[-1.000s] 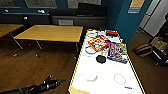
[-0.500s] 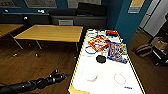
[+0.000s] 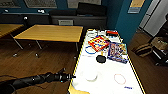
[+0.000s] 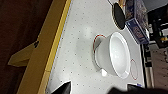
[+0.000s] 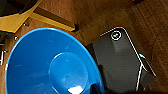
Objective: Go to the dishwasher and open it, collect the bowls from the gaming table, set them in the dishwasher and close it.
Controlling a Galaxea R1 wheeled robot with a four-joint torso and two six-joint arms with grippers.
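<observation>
The left gripper [image 3: 71,77] is held at the yellow rim of the gaming table [image 3: 77,62]; its spread cannot be told. A white bowl [image 4: 113,57] sits on the glossy tabletop near that edge, a dark bowl [image 3: 101,59] farther in. A blue bowl [image 5: 50,65] is seen close over the wooden floor [image 3: 45,62].

Head camera overlooks the gaming table [image 3: 105,75] from high; left wrist camera, seemingly close, shares its white top.

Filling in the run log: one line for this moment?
left tool: at table edge, near white bowl | blue bowl: at right wrist | dark bowl: on table
</observation>
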